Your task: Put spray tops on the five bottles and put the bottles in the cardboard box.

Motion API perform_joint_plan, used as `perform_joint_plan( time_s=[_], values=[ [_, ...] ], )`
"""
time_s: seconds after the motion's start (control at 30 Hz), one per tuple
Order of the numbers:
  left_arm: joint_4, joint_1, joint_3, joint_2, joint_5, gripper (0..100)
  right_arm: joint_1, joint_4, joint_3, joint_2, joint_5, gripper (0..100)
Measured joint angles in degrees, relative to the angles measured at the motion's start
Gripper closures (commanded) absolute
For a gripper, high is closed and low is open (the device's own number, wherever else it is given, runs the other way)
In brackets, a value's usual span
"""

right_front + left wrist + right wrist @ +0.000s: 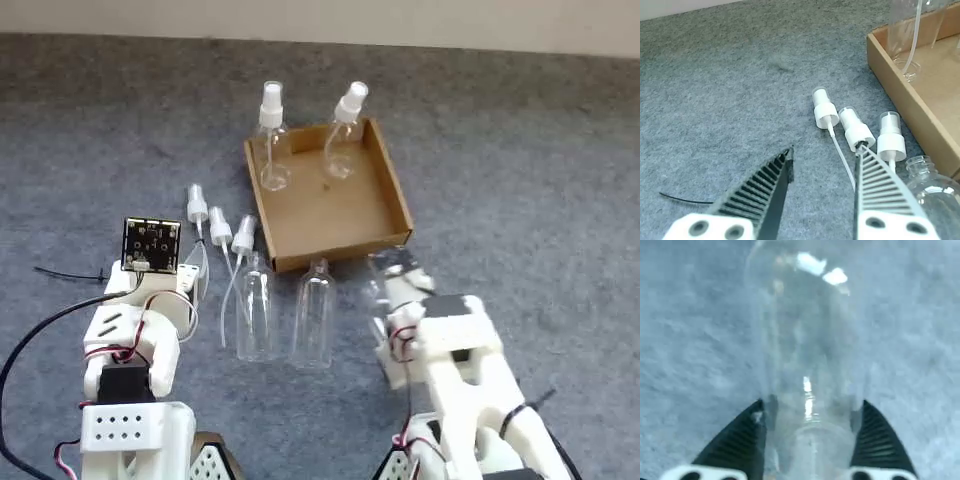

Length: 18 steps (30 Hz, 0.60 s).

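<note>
Two clear bottles with white spray tops (272, 135) (345, 125) stand in the cardboard box (385, 185). Three loose spray tops (197, 205) (220, 226) (243, 236) lie on the carpet left of the box, also seen in the left wrist view (823, 107) (855, 128) (891, 136). Two uncapped bottles (255, 305) (314, 312) lie in front of the box. My left gripper (825, 149) stands open just short of the spray tops, nothing between its fingers. My right gripper (812, 402) is closing on a third uncapped bottle (805, 340), by the box's near right corner (388, 272).
Grey carpet covers the table. A thin black cable (65, 272) lies left of the left arm. The box's near wall (910, 102) stands close beside the loose spray tops. Open carpet lies to the far left and right of the box.
</note>
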Motion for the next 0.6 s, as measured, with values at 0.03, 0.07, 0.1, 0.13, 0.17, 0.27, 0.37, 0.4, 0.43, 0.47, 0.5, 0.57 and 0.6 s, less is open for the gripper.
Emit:
perform_joint_plan(
  time_s=[0.03,0.07,0.1,0.13,0.17,0.27,0.37,0.4,0.43,0.47,0.5,0.57,0.6],
  values=[
    [0.0,0.0,0.0,0.0,0.0,81,2.2,0.44,-0.97,0.0,2.2,98.8],
    [0.0,0.0,0.0,0.0,0.0,81,4.48,1.58,-2.11,0.0,4.22,98.8],
    [0.0,0.0,0.0,0.0,0.0,81,6.95,3.25,-3.25,0.0,6.07,98.8],
    [0.0,0.0,0.0,0.0,0.0,81,9.49,5.01,-4.75,0.0,7.74,98.8],
    [0.0,0.0,0.0,0.0,0.0,81,11.87,6.95,-6.42,0.0,9.41,98.8],
    [0.0,0.0,0.0,0.0,0.0,81,20.75,10.81,-13.27,0.0,14.24,98.8],
    [0.0,0.0,0.0,0.0,0.0,81,29.36,10.9,-20.13,0.09,16.26,98.8],
    [0.0,0.0,0.0,0.0,0.0,81,32.0,9.93,-21.98,0.35,16.7,98.8],
    [0.0,0.0,0.0,0.0,0.0,81,33.85,8.88,-23.65,1.05,16.97,98.8],
    [0.0,0.0,0.0,0.0,0.0,81,35.08,7.91,-24.62,2.55,17.32,98.8],
    [0.0,0.0,0.0,0.0,0.0,81,35.87,7.03,-25.14,4.4,17.49,98.8],
    [0.0,0.0,0.0,0.0,0.0,81,37.45,5.45,-25.67,9.76,18.02,98.8],
    [0.0,0.0,0.0,0.0,0.0,81,38.33,4.48,-26.11,13.1,18.11,98.8]
  ],
)
